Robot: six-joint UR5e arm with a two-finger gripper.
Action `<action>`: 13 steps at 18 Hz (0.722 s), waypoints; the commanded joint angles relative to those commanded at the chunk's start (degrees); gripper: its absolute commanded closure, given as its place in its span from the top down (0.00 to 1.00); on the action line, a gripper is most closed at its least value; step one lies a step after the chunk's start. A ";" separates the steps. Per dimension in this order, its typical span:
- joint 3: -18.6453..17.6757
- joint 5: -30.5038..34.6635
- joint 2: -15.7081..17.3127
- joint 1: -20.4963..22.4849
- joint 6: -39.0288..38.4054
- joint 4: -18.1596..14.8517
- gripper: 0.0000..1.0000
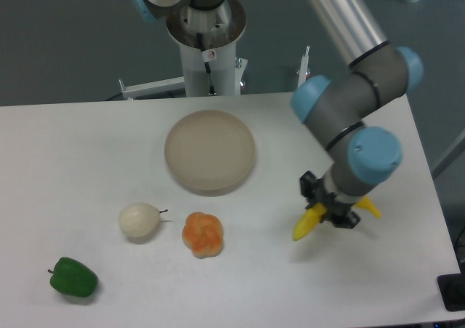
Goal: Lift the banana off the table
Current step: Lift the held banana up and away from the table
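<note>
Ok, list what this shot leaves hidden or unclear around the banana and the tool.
Camera view:
- Banana: the middle is covered by the tool and wrist; only the two yellow ends show.
- Tool fingers: too small and dark to separate, so the contact with the banana is unclear.
- Gap between banana and table: one view from above cannot settle it.
- Arm: upper links cut off by the top edge.

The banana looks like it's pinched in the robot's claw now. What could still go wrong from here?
The gripper grips the banana around its middle, so both ends stick out; the smooth-looking curved fruit could perhaps twist or slip out and drop to the table. The banana is near the table's right side, so if it fell it might roll or bounce off the edge. The bowl and orange fruit sit well apart, so a collision seems unlikely.
</note>
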 joint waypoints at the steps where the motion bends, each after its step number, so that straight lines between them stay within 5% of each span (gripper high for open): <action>1: 0.09 0.00 -0.09 0.70 0.52 0.44 0.24; 7: 3.42 0.00 -0.18 3.26 2.81 0.88 0.22; 13: 3.78 0.09 -0.62 4.14 6.14 5.10 0.24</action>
